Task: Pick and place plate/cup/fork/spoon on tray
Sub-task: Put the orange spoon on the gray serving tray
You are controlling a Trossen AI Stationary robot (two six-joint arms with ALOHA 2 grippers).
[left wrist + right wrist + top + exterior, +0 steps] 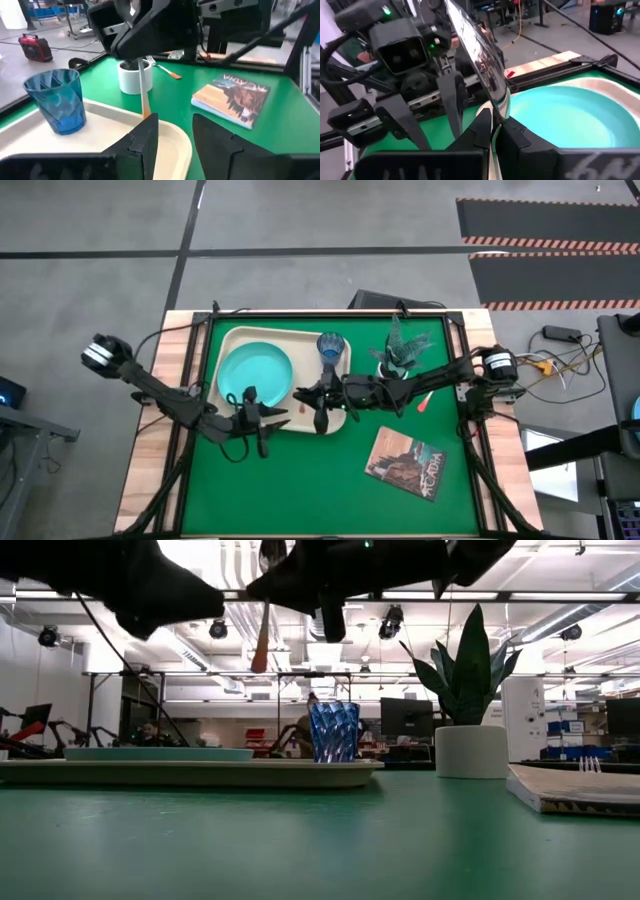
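The beige tray holds the turquoise plate and, at its far right corner, the blue cup. My right gripper hangs over the tray's near right corner, shut on the spoon. My left gripper is open and empty, just to the left of it at the tray's near edge. The fork lies flat on the green table by the white plant pot. My right gripper pinches the spoon's silver neck between its two shut fingers. The red-orange handle hangs down below the fingers, roughly upright. The spoon is lifted clear above the tray.
A picture-covered book lies on the table's near right part. The potted plant stands right of the tray at the far side. The green table is bare in front of the tray.
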